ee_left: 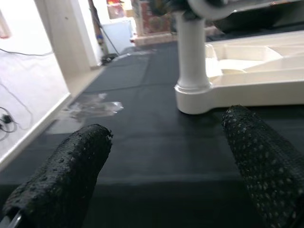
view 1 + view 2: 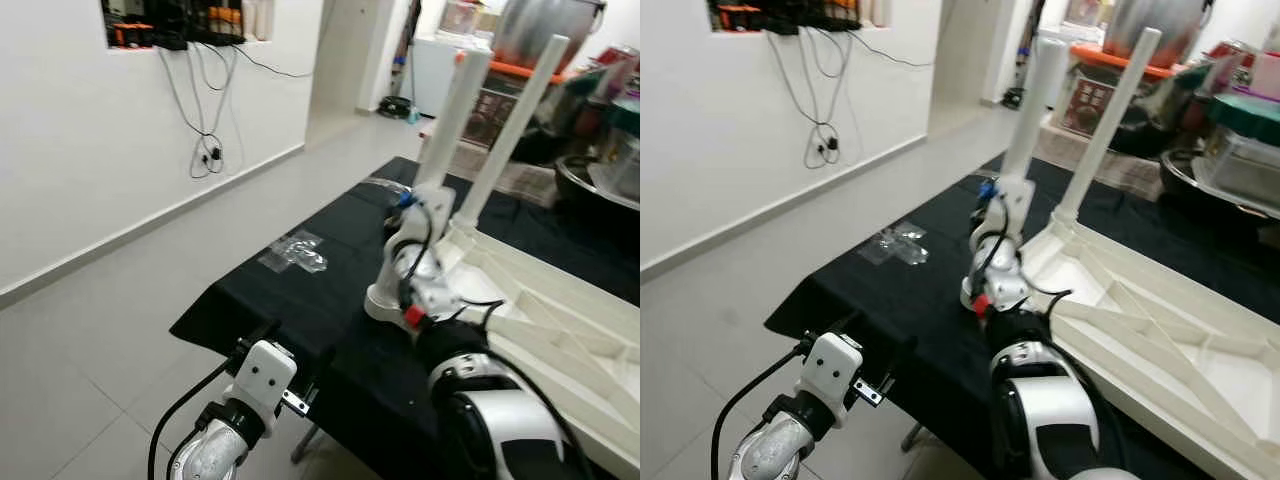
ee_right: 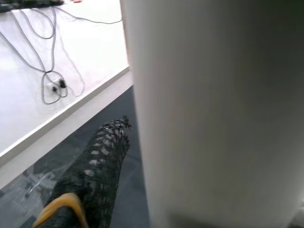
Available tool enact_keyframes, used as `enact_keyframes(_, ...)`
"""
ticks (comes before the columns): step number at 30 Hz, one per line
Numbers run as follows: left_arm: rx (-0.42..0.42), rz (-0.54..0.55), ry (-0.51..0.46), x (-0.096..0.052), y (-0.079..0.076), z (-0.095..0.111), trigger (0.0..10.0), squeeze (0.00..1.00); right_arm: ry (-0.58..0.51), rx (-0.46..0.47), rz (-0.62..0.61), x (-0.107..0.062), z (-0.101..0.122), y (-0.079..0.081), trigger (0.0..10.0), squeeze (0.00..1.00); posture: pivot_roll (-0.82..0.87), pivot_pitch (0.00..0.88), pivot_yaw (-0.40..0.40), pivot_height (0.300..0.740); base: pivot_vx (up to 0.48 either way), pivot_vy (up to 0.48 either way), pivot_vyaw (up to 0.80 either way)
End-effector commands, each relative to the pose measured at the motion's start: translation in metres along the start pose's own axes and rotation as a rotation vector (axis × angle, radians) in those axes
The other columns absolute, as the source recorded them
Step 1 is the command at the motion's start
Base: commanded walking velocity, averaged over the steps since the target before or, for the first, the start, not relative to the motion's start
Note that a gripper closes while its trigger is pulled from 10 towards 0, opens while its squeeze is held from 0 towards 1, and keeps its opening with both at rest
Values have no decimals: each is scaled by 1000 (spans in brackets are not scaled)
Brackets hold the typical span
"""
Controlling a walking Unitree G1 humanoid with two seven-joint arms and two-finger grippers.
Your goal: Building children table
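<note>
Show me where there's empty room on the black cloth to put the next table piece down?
The black cloth is bare between the clear plastic bag and the table leg beside the right gripper, and along the near edge by the open left gripper. The right side is crowded: the upturned white tabletop covers it.

The robot's right arm (image 2: 440, 290) reaches forward over the near part of the black-covered table (image 2: 300, 300), its wrist level, the right gripper (image 2: 425, 205) open at a white table leg (image 2: 455, 120). The left arm (image 2: 230, 420) is held low at the table's near-left edge, the left gripper (image 1: 166, 156) level with the surface, its two black fingers (image 1: 71, 166) spread wide.
</note>
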State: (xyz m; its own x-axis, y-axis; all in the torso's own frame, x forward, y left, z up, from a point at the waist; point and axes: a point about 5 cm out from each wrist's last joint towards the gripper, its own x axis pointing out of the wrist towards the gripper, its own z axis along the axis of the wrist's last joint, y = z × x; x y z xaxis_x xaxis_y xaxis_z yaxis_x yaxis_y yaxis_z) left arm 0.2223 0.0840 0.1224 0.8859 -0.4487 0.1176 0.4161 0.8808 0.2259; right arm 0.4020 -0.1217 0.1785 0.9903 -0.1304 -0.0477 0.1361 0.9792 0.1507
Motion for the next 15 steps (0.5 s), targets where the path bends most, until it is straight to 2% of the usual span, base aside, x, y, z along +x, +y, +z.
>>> enact_keyframes(1,1,-10,12,0,-2,-1,10000,0,-23,3,32,0,3,4,10000,1000,69,10,-135,740,0,0,0)
enact_keyframes(2,1,-10,12,0,-2,-1,10000,0,-31,11,81,1,6,8,10000,0,69,10,-137,740,0,0,0)
enact_keyframes(3,1,-10,12,0,-2,-1,10000,0,-31,11,81,1,6,8,10000,0,69,10,-137,740,0,0,0)
enact_keyframes(5,1,-9,12,0,-2,-2,10000,0,-7,169,202,3,13,10,10000,0,65,8,-134,740,0,0,0)
enact_keyframes(6,1,-9,12,0,-2,-2,10000,0,-7,169,202,3,13,10,10000,0,65,8,-134,740,0,0,0)
enact_keyframes(7,0,-9,12,0,-2,-2,10000,0,1,241,356,3,18,14,10000,0,67,9,-137,740,0,0,0)
enact_keyframes(9,0,-9,12,0,-2,-2,10000,0,15,293,635,-3,23,22,10000,0,68,7,-134,740,0,0,0)
enact_keyframes(10,0,-9,12,0,-2,-2,10000,0,15,293,635,-3,23,22,10000,0,68,7,-134,740,0,0,0)
enact_keyframes(12,0,-10,11,0,-2,-2,10000,0,25,231,879,-12,23,26,10000,0,69,7,-136,740,0,0,0)
enact_keyframes(13,0,-10,11,0,-2,-2,10000,0,25,231,879,-12,23,26,10000,0,69,7,-136,740,0,0,0)
enact_keyframes(14,0,-10,11,0,-2,-2,10000,0,33,165,1031,-19,21,26,10000,0,70,6,-137,740,0,0,0)
enact_keyframes(15,0,-10,11,0,-2,-2,10000,0,33,165,1031,-19,21,26,10000,0,70,6,-137,740,0,0,0)
